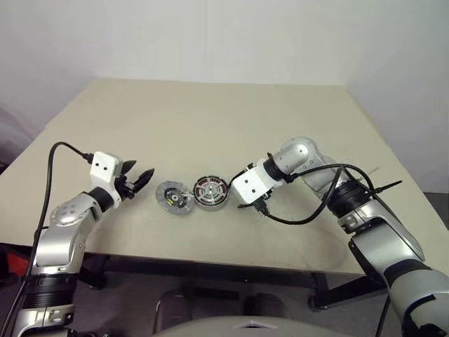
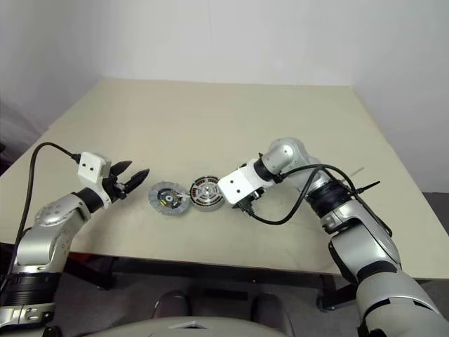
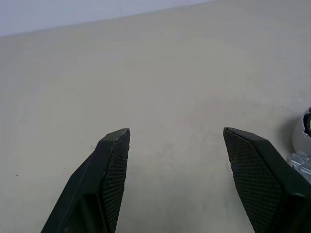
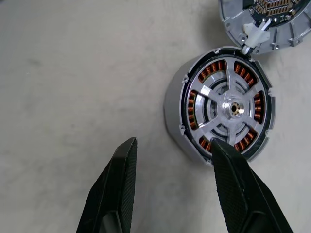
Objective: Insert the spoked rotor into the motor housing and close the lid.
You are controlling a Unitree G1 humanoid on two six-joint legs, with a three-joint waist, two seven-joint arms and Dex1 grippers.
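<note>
Two round motor parts lie side by side near the front edge of a beige surface (image 1: 210, 119). The motor housing (image 1: 211, 192) sits flat, its copper windings showing between the broad spokes of the spoked rotor (image 4: 232, 108), which rests inside it. The lid (image 1: 173, 197) lies flat just beside the housing, toward the left arm, its rim touching or almost touching the housing. The right pincer (image 4: 171, 148) hangs over the housing's edge with fingers apart, holding nothing; one fingertip overlaps the housing's rim. The left pincer (image 1: 138, 178) hovers near the lid, spread wide and empty, pointing past it.
</note>
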